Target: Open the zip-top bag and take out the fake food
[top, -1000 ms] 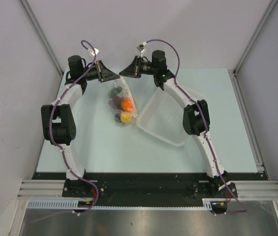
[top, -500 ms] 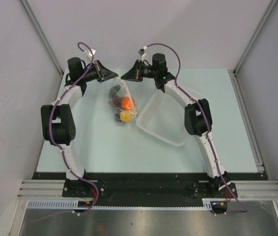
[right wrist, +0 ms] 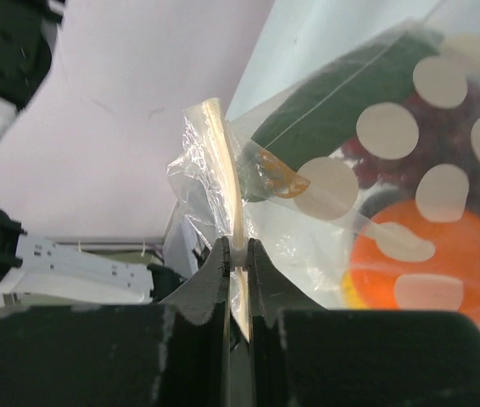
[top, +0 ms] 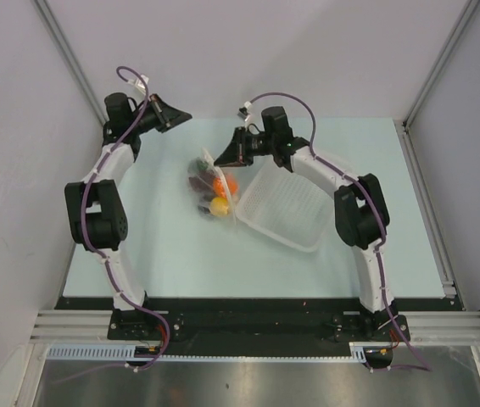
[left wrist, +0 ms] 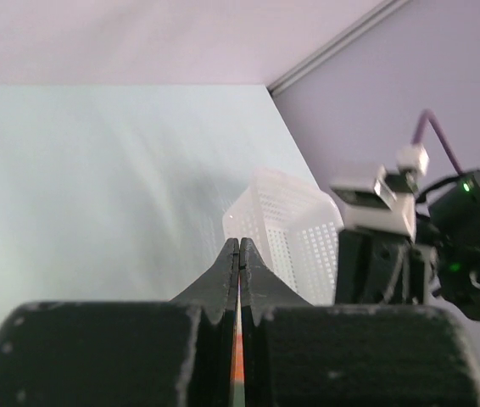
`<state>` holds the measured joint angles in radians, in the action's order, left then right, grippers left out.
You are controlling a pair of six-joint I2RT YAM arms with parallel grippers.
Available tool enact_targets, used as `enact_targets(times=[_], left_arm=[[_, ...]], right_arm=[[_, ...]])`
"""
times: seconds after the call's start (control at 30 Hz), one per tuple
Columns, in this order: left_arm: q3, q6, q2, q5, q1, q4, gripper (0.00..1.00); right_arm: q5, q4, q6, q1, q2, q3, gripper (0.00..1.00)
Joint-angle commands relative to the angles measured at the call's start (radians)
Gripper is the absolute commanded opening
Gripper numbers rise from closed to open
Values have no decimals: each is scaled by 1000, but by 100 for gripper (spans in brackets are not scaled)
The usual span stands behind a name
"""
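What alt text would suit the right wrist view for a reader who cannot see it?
The right pincer pinches the top strip of a clear, white-dotted zip-top bag. Inside it are a green cucumber, an orange ball and dark red grapes.

Pale table (top: 155, 246) carries white basket (top: 278, 208), zip-top bag (top: 210, 182).

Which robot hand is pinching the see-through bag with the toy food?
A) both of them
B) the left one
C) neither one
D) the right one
D: the right gripper is shut on the zip-top bag's top edge, while the left gripper is off to the side, not touching it.
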<state>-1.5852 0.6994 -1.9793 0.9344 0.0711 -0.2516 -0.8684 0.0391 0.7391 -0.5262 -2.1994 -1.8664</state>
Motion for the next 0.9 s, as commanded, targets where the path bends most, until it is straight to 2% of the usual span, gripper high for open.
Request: enact_targets(times=[0.0, 0.1, 0.13, 0.2, 0.23, 0.3, 0.33, 0.37, 0.4, 0.43, 0.6, 0.7, 0.77, 0.8, 0.83, 0.87], left_arm=[[-61, -2, 27, -14, 15, 6, 0], [-29, 15, 37, 78, 9, -40, 0], [-18, 8, 43, 124, 6, -41, 6], [45, -11, 82, 174, 1, -67, 24], [66, -18, 94, 191, -5, -75, 40], [113, -52, 120, 250, -10, -65, 47], [117, -75, 125, 260, -16, -36, 61], [128, -115, 129, 279, -19, -14, 79], [134, -127, 137, 288, -24, 12, 87], [145, -135, 143, 288, -25, 20, 89], [166, -163, 136, 281, -47, 46, 89], [136, -167, 106, 296, -63, 58, 83], [113, -160, 88, 305, -62, 55, 71], [110, -156, 85, 319, -62, 54, 62], [111, -146, 80, 328, -62, 40, 44], [114, -132, 82, 331, -60, 32, 36]], right_arm=[[15, 136, -135, -34, 167, 102, 8], [28, 96, -95, -25, 155, 83, 7], [13, 103, -86, -23, 139, 50, 6], [8, 136, -99, -17, 84, -55, 6], [3, 169, -109, -17, 66, -85, 6], [-1, 180, -112, -14, 27, -132, 5], [2, 183, -112, -12, 18, -157, 5], [3, 179, -104, -9, 6, -165, 5], [2, 173, -98, -5, -2, -172, 4], [-1, 163, -93, -1, -9, -191, 5], [-24, 162, -75, 12, -78, -275, 1], [-27, 162, -58, 17, -95, -315, 1], [-30, 147, -46, 20, -109, -336, 1], [-26, 150, -44, 22, -114, -343, 1], [-24, 154, -44, 25, -118, -350, 1], [-24, 154, -43, 26, -118, -353, 1]])
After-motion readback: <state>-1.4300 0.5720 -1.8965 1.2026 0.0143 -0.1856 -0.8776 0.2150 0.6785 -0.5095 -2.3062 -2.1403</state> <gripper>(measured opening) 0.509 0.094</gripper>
